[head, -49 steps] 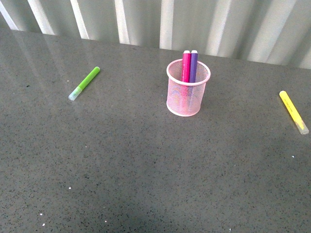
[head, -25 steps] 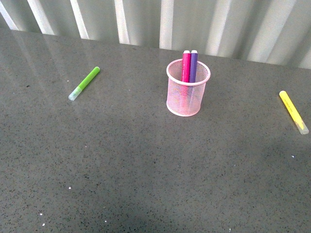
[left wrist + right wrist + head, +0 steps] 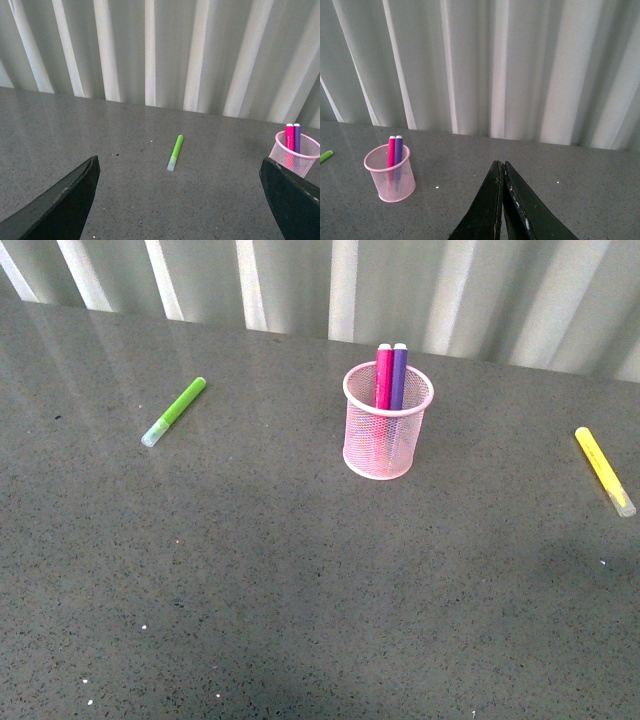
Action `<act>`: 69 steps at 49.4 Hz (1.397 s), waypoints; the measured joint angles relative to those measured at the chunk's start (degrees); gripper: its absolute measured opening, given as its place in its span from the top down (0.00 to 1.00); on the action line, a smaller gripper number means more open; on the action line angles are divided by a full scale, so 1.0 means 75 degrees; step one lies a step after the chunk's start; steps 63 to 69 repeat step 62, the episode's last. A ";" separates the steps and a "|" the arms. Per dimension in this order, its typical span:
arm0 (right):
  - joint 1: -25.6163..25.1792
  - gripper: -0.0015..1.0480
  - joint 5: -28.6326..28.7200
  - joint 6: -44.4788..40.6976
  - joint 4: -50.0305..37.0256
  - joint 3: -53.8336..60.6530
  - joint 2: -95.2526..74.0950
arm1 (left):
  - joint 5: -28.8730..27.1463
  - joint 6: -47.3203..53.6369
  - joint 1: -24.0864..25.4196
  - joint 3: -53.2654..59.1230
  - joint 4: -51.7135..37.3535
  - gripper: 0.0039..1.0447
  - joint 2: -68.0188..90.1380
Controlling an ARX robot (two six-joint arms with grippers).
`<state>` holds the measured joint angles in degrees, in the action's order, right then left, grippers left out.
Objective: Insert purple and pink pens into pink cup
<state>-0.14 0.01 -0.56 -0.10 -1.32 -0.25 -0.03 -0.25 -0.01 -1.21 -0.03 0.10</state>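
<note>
The pink cup (image 3: pixel 388 430) stands upright on the grey table, toward the back middle. The pink pen (image 3: pixel 383 375) and the purple pen (image 3: pixel 398 375) stand side by side inside it, tops above the rim. The left wrist view shows the pink cup (image 3: pixel 298 152) with both pens, beside the tip of one of the two wide-apart fingers (image 3: pixel 75 197) of my open left gripper (image 3: pixel 180 175). My right gripper (image 3: pixel 501 167) is shut with nothing in it, well away from the pink cup (image 3: pixel 390 175). Neither gripper appears in the front view.
A lime green pen (image 3: pixel 173 411) lies on the table at the left. A yellow pen (image 3: pixel 604 470) lies near the right edge. A white corrugated wall (image 3: pixel 330 285) runs along the back of the grey table (image 3: pixel 300 580).
</note>
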 joint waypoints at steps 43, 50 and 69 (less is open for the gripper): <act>-0.0003 0.07 0.0000 0.0026 0.0000 0.0000 0.0000 | 0.0000 -0.0003 0.0000 0.0000 0.0000 0.06 -0.0003; 0.0000 0.07 0.0003 0.0029 0.0000 0.0000 0.0000 | 0.0000 -0.0003 0.0000 0.0000 0.0000 0.06 -0.0003; 0.0000 0.07 0.0000 0.0029 0.0000 0.0000 0.0000 | 0.0000 -0.0003 0.0000 0.0000 0.0000 0.06 -0.0003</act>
